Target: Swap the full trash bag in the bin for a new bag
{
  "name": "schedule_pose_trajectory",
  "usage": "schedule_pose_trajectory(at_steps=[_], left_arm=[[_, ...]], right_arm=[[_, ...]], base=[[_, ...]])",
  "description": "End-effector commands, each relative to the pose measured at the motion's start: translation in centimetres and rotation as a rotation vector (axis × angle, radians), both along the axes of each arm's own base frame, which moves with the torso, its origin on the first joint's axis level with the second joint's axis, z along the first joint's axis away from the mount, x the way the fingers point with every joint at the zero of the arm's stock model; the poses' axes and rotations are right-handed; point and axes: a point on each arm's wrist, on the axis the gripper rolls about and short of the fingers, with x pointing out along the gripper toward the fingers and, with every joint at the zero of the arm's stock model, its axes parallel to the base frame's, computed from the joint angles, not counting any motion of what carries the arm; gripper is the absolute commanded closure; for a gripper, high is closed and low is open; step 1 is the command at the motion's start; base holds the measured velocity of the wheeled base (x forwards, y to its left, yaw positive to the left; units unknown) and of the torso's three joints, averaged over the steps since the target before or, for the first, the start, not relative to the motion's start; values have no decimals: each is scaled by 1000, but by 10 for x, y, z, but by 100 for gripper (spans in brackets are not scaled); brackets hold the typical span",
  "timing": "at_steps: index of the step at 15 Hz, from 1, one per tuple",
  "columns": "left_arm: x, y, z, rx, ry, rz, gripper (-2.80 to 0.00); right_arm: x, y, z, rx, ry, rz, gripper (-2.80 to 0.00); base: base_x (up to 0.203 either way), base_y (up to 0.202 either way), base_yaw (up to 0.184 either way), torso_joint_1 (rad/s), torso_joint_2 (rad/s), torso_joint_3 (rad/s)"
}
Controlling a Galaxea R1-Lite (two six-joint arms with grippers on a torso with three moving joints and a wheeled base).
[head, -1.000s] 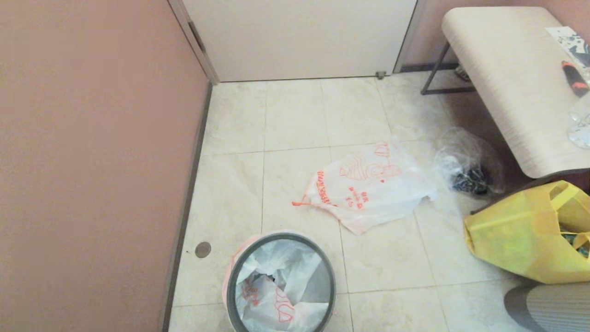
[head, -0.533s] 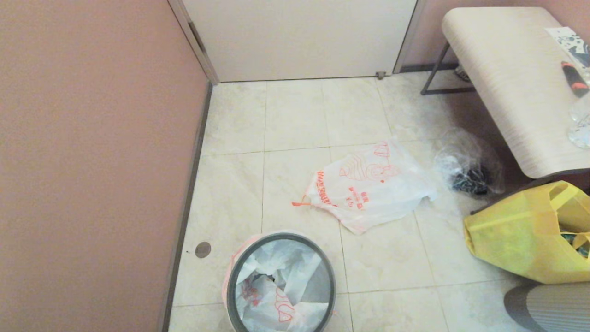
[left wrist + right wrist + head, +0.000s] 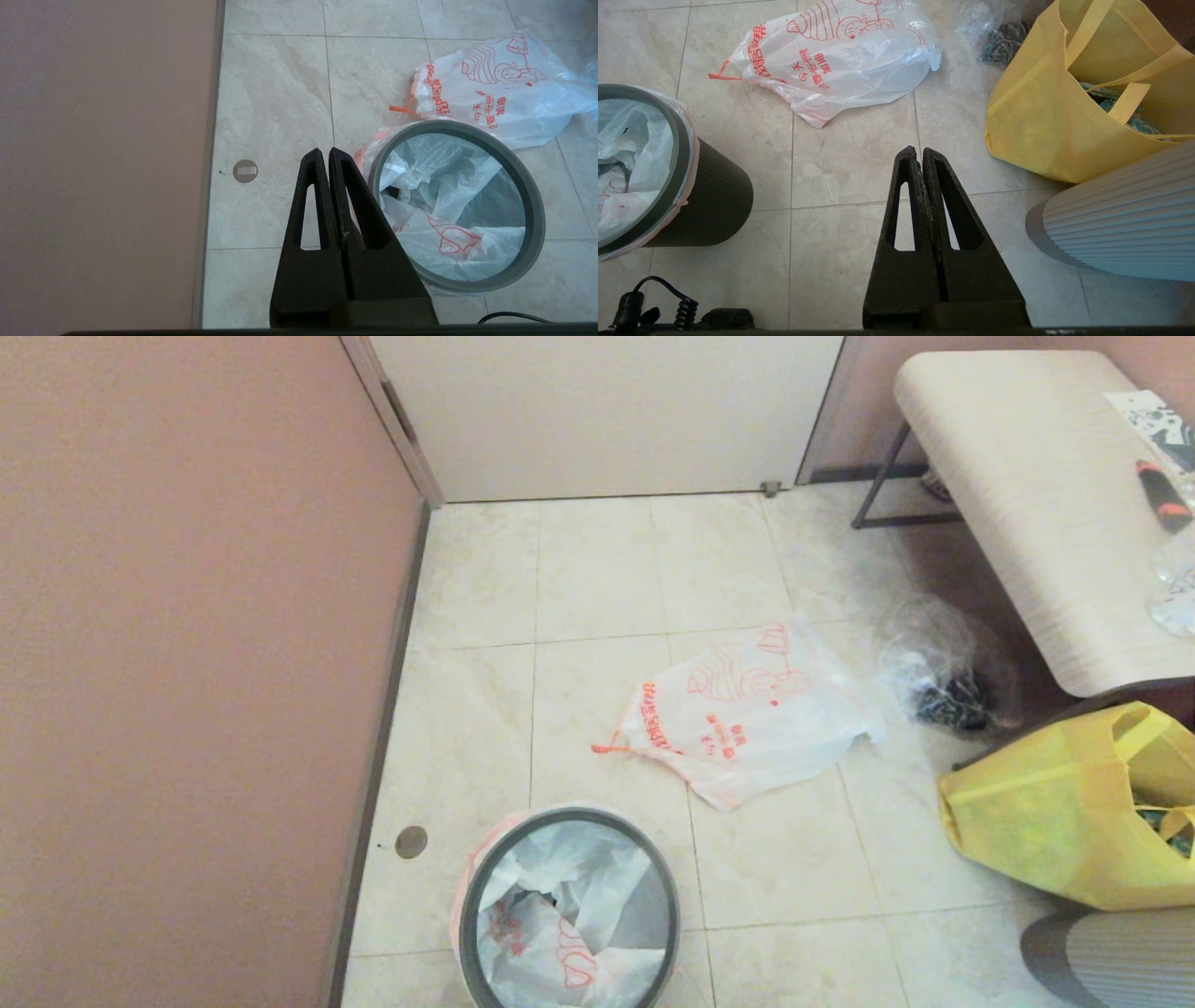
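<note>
The bin (image 3: pixel 569 813) stands on the tiled floor at the bottom centre, its dark grey rim hoop (image 3: pixel 455 124) clamping a crumpled white bag with orange-red print, the full trash bag (image 3: pixel 560 915) (image 3: pixel 444 205). Its contents are hidden under the folds. The new bag (image 3: pixel 756 719) (image 3: pixel 845 60) lies limp on the floor beyond the bin, to the right. My left gripper (image 3: pixel 324 151) hangs shut above the floor beside the bin's rim, holding nothing. My right gripper (image 3: pixel 915 149) is shut and empty over bare tiles between the bin (image 3: pixel 719 200) and the tote. Neither gripper shows in the head view.
A yellow tote bag (image 3: pixel 1046 803) and a ribbed pale object (image 3: pixel 1111 957) sit at the right. A clear bag with dark contents (image 3: pixel 948 672) lies under a bench (image 3: pixel 1027 485). A pink wall (image 3: pixel 187 663) runs along the left, with a floor drain (image 3: pixel 411 841) beside it.
</note>
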Motion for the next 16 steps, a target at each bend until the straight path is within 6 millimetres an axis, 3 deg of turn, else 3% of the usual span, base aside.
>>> schedule_pose_trajectory(at_steps=[1, 16], left_arm=[[0, 0, 0, -1, -3, 1, 0], [0, 0, -4, 70, 43, 0, 0]], right_arm=[[0, 0, 0, 0, 3, 0, 0], [0, 0, 0, 3, 7, -1, 0]], base=[[0, 0, 0, 0, 0, 0], [0, 0, 0, 0, 0, 0]])
